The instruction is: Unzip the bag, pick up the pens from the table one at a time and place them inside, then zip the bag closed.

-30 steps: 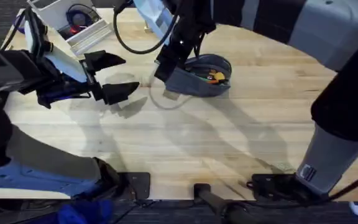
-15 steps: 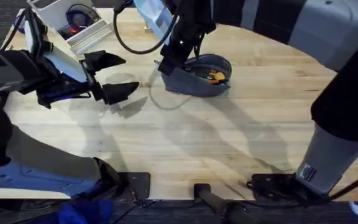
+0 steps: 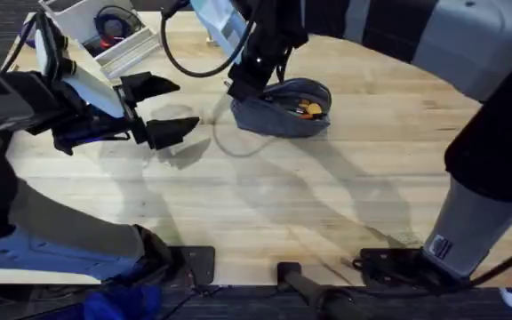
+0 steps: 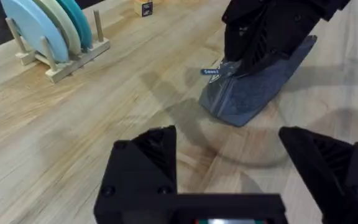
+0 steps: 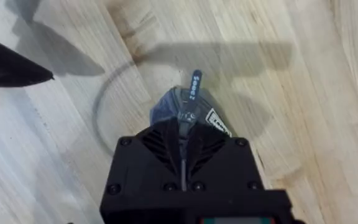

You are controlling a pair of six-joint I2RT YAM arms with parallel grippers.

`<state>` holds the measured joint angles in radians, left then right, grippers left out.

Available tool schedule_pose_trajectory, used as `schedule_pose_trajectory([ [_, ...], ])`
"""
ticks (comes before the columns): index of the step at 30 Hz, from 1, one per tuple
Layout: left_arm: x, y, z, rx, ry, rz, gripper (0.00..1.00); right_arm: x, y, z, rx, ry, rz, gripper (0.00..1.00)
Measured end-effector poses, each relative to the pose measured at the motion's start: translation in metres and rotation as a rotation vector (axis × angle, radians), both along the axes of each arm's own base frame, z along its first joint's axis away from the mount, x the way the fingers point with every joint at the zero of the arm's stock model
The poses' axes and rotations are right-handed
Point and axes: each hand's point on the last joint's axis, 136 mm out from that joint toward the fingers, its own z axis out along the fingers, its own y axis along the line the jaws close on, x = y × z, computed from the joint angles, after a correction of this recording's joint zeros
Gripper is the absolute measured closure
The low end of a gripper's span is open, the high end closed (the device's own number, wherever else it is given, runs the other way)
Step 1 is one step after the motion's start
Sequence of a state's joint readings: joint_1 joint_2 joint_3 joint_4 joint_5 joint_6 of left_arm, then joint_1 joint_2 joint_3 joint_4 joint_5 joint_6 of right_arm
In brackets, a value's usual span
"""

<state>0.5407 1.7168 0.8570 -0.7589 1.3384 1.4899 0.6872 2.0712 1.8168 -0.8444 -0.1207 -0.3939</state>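
The grey-blue bag [image 3: 278, 116] lies at the back middle of the table [image 3: 265, 204]. Its mouth gapes open, and an orange pen [image 3: 308, 108] shows inside it. My right gripper [image 3: 241, 89] reaches in from behind and is shut on the bag's left end. In the right wrist view, the right gripper [image 5: 182, 134] pinches the bag [image 5: 169, 106] at its zipper end, and the small pull tab [image 5: 195, 81] sticks out past the fingers. My left gripper [image 3: 160, 108] hovers open to the left of the bag, holding nothing. Its fingers [image 4: 148, 155] face the bag [image 4: 260, 90].
A white box [image 3: 96, 31] holding cables sits at the back left corner. Behind the bag, a wooden rack with pale blue plates [image 4: 55, 34] stands near a small block [image 4: 145, 7]. Bare tabletop stretches across the front and right.
My right gripper has closed on the bag's left end, and the bag looks much the same. The left arm has not moved.
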Motion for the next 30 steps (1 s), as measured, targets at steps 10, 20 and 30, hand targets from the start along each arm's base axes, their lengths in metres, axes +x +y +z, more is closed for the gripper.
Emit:
schedule_pose_trajectory([
  [10,0.000,0.000,0.000,0.000,0.000,0.000,0.008,0.000,0.000,0.000,0.000,0.000,0.000,0.970],
  [20,0.000,0.000,0.000,0.000,0.000,0.000,0.008,-0.001,0.000,0.005,-0.002,0.004,-0.001,0.971],
  [30,0.000,0.000,0.000,0.000,0.000,0.000,0.008,0.000,0.002,0.023,0.010,-0.002,-0.014,0.971],
])
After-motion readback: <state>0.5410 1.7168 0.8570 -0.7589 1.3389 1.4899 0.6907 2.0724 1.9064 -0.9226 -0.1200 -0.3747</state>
